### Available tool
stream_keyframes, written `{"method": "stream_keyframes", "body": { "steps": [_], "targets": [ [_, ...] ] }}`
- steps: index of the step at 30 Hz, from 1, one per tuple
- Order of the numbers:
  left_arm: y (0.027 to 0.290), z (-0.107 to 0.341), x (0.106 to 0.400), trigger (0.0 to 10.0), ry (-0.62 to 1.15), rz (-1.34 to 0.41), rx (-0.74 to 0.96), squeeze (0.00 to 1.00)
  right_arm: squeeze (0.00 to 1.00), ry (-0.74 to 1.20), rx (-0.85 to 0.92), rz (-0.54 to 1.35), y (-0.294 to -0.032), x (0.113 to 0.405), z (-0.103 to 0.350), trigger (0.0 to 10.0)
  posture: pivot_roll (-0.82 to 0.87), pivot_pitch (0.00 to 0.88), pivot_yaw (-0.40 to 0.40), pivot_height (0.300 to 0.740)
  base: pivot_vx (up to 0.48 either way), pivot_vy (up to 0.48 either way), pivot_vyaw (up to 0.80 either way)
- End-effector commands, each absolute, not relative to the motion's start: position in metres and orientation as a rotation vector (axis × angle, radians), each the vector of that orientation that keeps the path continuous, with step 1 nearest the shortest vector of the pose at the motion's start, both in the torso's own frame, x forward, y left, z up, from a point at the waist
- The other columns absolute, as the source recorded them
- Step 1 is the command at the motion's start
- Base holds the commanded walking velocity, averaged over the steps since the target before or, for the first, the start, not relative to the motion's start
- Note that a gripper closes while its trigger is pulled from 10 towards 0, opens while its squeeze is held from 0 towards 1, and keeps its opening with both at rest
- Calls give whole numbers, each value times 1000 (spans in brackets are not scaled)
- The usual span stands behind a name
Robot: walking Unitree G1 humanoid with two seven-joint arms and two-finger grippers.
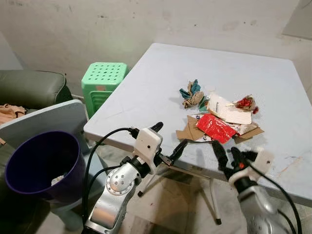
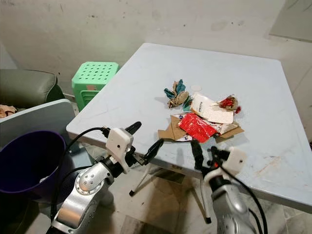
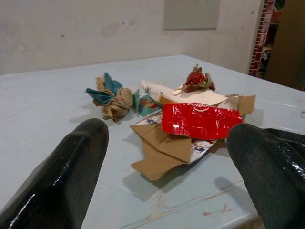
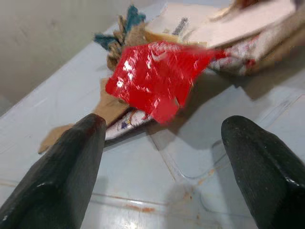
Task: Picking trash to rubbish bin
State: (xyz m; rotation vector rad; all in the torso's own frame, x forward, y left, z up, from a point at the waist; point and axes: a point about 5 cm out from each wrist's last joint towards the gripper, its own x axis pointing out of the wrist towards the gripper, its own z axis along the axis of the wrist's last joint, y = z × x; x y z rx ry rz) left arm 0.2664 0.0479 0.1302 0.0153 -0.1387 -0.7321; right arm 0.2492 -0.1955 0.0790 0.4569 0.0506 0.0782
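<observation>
Beside table [image 1: 146, 87], purple bin [image 1: 41, 165].

A stained, off-white plaster wall [image 1: 146, 22] closes the back of the room. A pale blue square folding table [image 1: 161, 78] stands before it on thin white metal legs [image 1: 213, 200]. A green perforated plastic stool [image 1: 102, 80] sits beside the table, near a dark green cushioned sofa [image 1: 29, 87]. The floor is grey-beige tile [image 1: 180, 209].

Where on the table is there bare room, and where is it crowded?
Bare: the table between its far edge and the trash pile, and along its left edge. Crowded: around the red wrapper, before both open grippers, left gripper, right gripper.
</observation>
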Motion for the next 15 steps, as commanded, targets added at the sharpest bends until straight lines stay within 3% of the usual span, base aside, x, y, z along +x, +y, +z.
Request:
{"method": "stream_keyframes", "body": {
  "steps": [1,15],
  "targets": [
    [47,135,267,10000,-152,-734,27,0,0,7,461,87,-196,248,87,10000,56,58,8,740,0,0,0],
    [47,137,269,10000,-156,-725,31,0,0,40,505,94,-188,266,81,10000,69,64,13,740,0,0,0]
  ]
}}
